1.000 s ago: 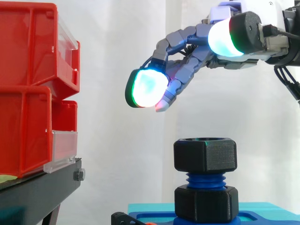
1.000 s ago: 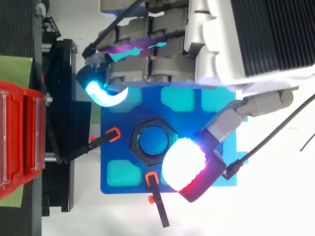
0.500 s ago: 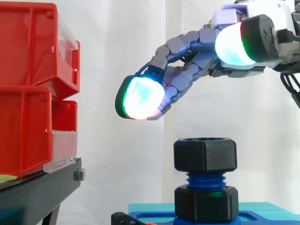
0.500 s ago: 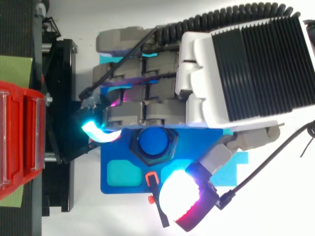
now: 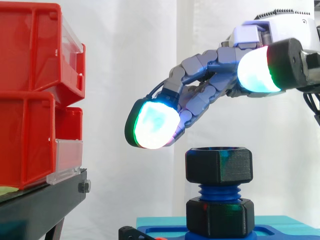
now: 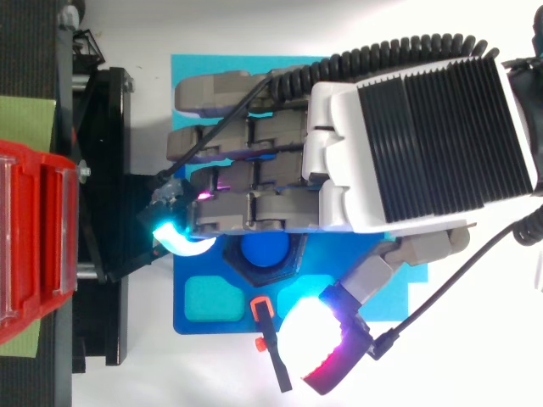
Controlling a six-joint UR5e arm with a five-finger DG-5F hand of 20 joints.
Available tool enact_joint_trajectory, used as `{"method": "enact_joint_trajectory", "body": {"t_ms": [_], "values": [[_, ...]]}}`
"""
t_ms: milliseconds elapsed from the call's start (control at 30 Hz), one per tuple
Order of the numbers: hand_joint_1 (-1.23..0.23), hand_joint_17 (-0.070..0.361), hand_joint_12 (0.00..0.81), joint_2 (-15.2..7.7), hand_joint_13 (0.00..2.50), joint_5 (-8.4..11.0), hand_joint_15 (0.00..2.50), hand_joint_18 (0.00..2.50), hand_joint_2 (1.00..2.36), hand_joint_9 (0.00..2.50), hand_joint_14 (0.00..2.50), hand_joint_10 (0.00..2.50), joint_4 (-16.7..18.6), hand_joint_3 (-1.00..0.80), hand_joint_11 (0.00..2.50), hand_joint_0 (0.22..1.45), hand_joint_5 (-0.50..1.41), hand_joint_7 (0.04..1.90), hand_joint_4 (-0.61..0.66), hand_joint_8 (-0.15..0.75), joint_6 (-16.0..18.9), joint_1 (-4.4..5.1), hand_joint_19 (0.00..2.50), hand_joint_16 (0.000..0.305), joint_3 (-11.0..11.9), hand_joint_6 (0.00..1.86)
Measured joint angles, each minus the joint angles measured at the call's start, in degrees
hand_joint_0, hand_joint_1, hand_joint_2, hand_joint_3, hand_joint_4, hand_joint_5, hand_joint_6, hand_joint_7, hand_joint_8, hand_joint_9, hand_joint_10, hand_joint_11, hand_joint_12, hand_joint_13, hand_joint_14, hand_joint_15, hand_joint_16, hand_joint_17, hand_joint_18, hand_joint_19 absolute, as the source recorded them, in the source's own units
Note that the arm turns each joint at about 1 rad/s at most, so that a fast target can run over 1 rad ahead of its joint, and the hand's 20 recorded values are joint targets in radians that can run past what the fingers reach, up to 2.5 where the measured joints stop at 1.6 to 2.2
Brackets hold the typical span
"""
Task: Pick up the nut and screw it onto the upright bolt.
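One open, empty hand (image 5: pixel 205 90) hovers, fingers loosely extended.
Just below it, a black hexagonal plastic nut (image 5: pixel 219 165) sits atop the upright blue threaded bolt (image 5: pixel 219 191), which rises from a blue base plate (image 6: pixel 208 297); red plastic bins (image 5: pixel 30 100) stand well apart.

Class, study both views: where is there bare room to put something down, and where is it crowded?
Free: the white surface right of the blue plate. Crowded: over the nut, where the open hand hovers close.
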Motion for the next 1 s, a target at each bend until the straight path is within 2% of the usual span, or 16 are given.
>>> {"method": "enact_joint_trajectory", "body": {"t_ms": [133, 433, 1000], "values": [[-0.22, 0.117, 0.377, 0.0, 0.3, 0.05, 0.0, 0.1, 1.0, 0.64, 0.0, 0.0, 1.1, -0.5, 0.0, 0.44, -0.18, 0.66, 0.17, 0.283, 0.3, 0.02, 0.0, 0.052, -0.6, 0.5], [-0.21, 0.109, 0.366, 0.0, 0.32, -0.04, 0.0, 0.12, 1.0, 0.68, 0.0, 0.0, 1.0, -0.5, 0.0, 0.46, -0.13, 0.83, 0.24, 0.292, 0.4, -0.29, 0.0, 0.049, -0.8, 0.5], [-0.21, 0.102, 0.354, 0.0, 0.37, -0.09, 0.0, 0.16, 1.0, 0.73, 0.0, 0.0, 0.8, -0.5, 0.0, 0.47, -0.12, 0.86, 0.24, 0.298, 0.4, -0.48, 0.0, 0.045, -0.8, 0.5]]}}
